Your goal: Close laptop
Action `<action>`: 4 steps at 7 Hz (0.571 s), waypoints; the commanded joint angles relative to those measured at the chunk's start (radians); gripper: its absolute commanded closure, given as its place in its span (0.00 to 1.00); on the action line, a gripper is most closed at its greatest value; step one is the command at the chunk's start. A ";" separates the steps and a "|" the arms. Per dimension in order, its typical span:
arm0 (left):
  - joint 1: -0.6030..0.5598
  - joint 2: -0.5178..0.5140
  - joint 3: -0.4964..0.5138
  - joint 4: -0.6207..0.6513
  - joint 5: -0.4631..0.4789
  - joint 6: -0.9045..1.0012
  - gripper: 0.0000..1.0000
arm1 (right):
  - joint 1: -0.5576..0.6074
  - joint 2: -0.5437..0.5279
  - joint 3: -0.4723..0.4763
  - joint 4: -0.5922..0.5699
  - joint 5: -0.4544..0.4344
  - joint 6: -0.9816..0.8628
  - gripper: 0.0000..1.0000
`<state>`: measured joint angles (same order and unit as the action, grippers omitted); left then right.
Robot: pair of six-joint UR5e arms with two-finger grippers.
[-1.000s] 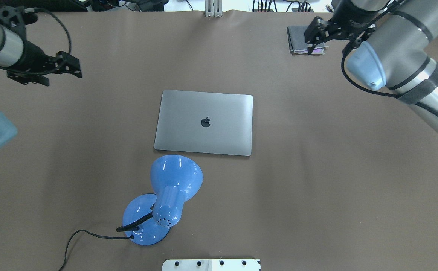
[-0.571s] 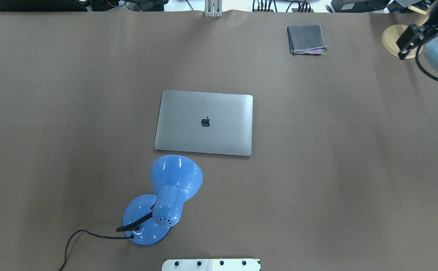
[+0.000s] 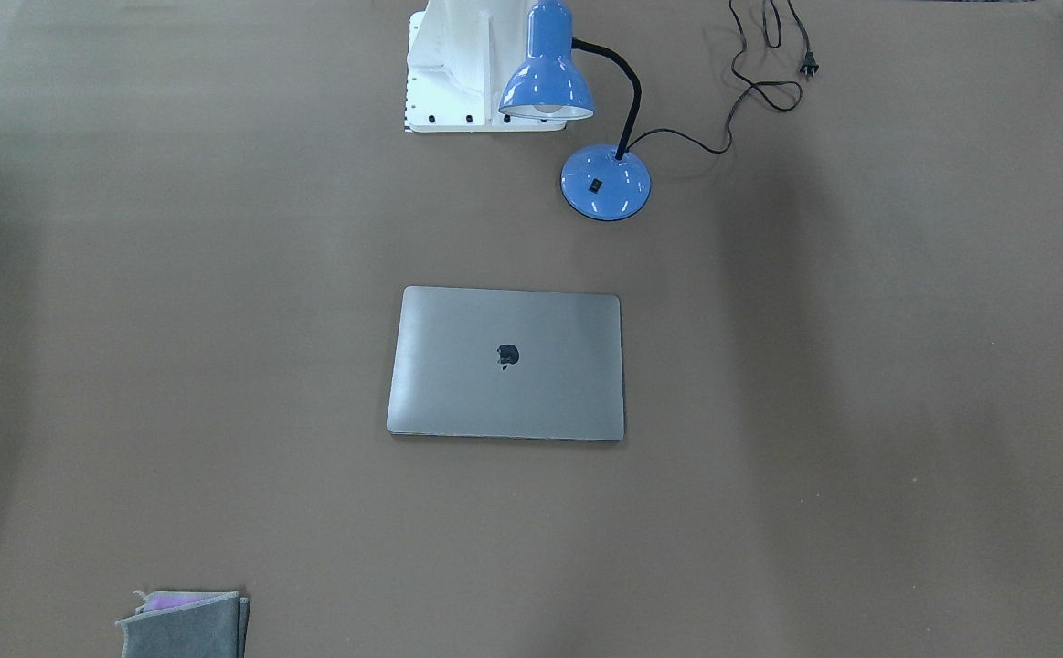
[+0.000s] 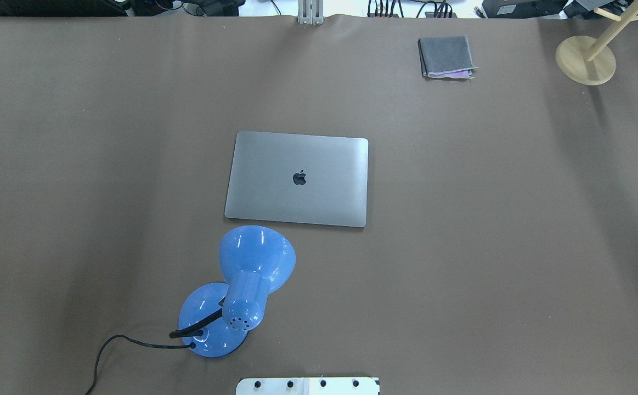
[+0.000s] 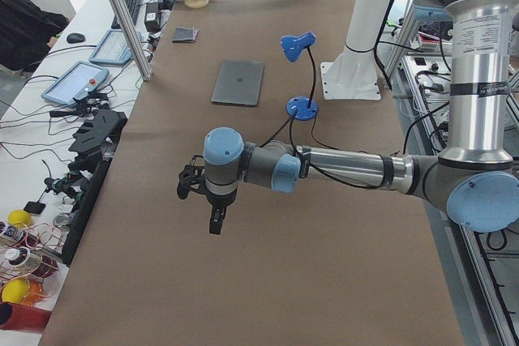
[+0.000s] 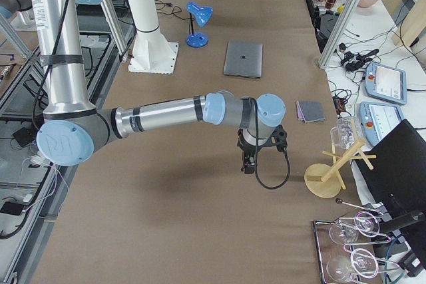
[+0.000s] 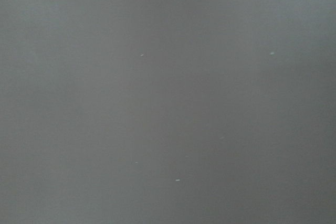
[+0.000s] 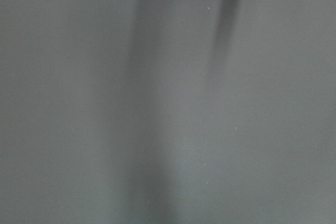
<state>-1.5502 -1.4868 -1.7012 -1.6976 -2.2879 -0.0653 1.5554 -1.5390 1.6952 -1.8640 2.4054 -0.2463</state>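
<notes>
Already my left tool [image 5: 214, 224] and right tool [image 6: 247, 164] had pulled back to the ends of the table [image 4: 489, 247]. Both were well away from the laptop [image 4: 297, 178], which lay shut flat between them (job done, I judged). Whether either tool was open, I couldn't tell.

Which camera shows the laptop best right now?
The overhead exterior view: the laptop lies shut near the middle, whole lid and logo unobstructed. The front-facing view shows it about as well. Both side views show it small and far; the wrist cameras show none of it.
</notes>
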 commanded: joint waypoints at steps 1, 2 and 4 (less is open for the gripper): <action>-0.010 0.025 0.012 0.010 -0.016 0.010 0.02 | 0.064 -0.078 -0.070 0.129 0.008 -0.010 0.00; -0.008 0.019 0.020 0.010 -0.054 0.007 0.02 | 0.064 -0.078 -0.110 0.143 0.009 -0.010 0.00; -0.008 0.019 0.012 0.009 -0.074 0.005 0.02 | 0.064 -0.060 -0.120 0.181 0.000 0.056 0.00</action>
<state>-1.5588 -1.4675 -1.6868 -1.6885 -2.3490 -0.0589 1.6187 -1.6106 1.5830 -1.7000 2.4114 -0.2344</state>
